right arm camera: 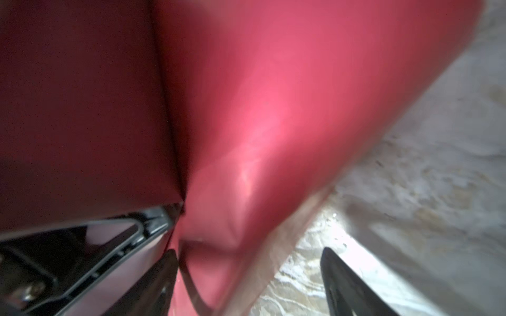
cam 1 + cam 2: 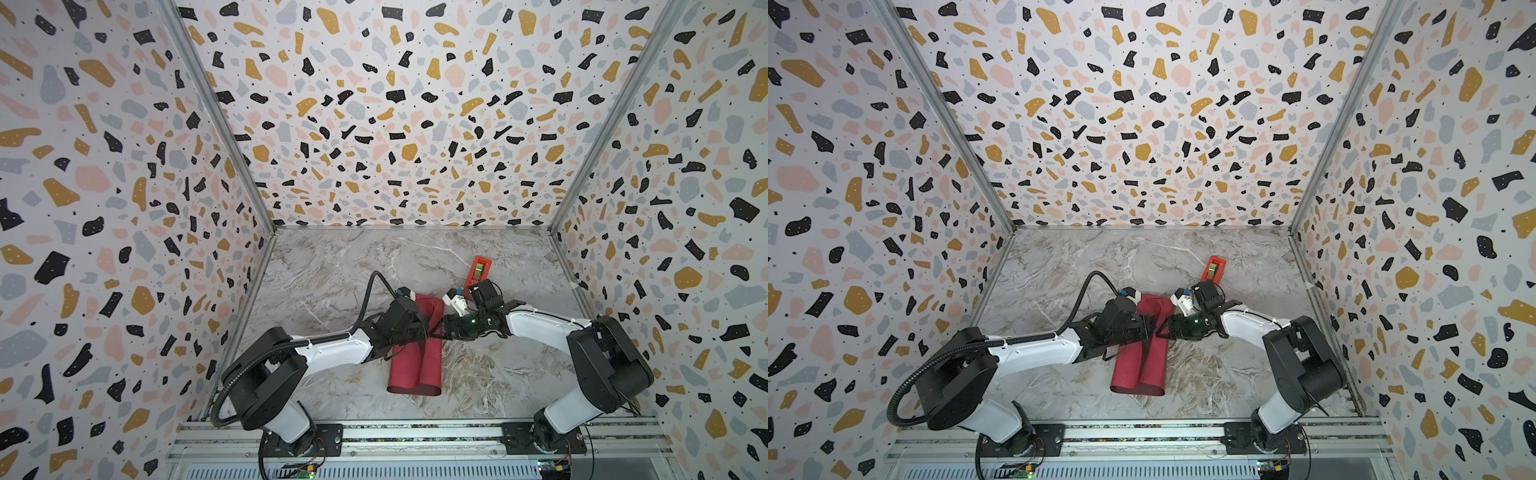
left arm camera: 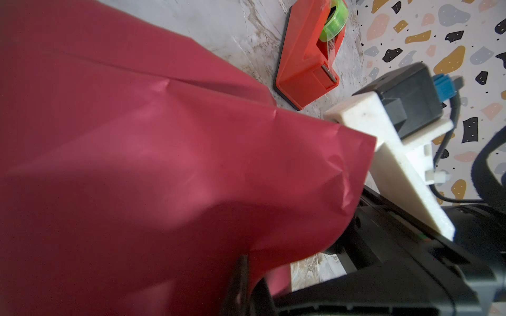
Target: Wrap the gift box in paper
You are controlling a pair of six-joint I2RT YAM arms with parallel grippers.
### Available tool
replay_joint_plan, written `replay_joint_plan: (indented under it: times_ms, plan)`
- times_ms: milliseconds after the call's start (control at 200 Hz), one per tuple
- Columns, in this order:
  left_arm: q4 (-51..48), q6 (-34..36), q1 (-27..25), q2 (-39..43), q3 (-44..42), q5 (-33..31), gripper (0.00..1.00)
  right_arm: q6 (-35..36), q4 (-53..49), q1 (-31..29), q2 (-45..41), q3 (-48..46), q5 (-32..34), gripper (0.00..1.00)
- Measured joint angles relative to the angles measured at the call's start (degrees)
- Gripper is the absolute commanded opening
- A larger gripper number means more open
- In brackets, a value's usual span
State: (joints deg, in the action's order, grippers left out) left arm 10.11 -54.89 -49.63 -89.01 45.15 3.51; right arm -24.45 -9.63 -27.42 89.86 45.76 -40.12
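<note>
Top view: left pincer (image 2: pixel 424 330) clamped on curled maroon-crimson paper sheet (image 2: pixel 409 361); right pincer (image 2: pixel 441 328) spread wide, straddling its fold.

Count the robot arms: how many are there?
2. The left white-and-black robot arm comes from the left side, the right arm from the right, meeting over the maroon paper sheet.

Both arms reach inward, left claw (image 2: pixel 424 330) clamped tight, right claw (image 2: pixel 442 328) spread wide, tips nearly meeting.

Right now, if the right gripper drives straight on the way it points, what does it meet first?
The paper: its red bulge sits right ahead of the open right gripper, probably almost touching; depth is unclear.
</note>
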Motion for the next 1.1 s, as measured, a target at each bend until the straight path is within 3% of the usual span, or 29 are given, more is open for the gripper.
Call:
replay_joint_plan:
  times_ms: [220, 806, 1101]
  plan:
    - [0.90, -0.04, 0.00, 0.20, -0.59, -0.02, 0.00, -1.20, -0.07, 1.95, -3.54, -2.08, 0.22, 0.82]
    - [3.69, -1.55, -1.22, -0.07, -0.63, -0.20, 0.40, -1.16, -1.44, 6.67, -7.37, -4.52, 2.29, 0.82]
    - [5.95, -1.90, -1.95, -0.46, -0.61, -0.15, 0.53, -1.46, -1.88, 7.98, -8.11, -4.57, 3.76, 0.82]
